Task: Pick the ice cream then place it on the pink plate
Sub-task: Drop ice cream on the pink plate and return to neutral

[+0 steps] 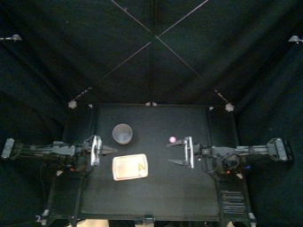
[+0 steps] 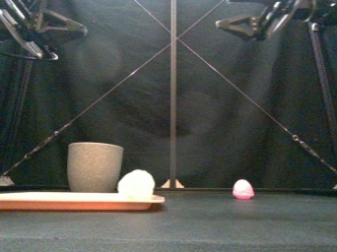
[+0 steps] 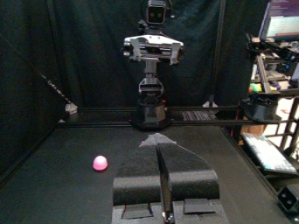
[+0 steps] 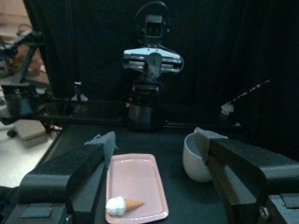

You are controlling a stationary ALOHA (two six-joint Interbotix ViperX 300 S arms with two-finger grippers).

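Note:
The ice cream, a white scoop on an orange cone, lies on the pink plate at the table's front left. In the top view the plate sits between the two grippers. My left gripper hangs high at the plate's left with its jaws shut and empty. My right gripper hovers at the plate's right, open, with nothing between its jaws. Neither gripper touches the ice cream.
A tall grey speckled cup stands just behind the plate; the front view shows the cup upright. A small pink toy sits right of the cup, near my right gripper.

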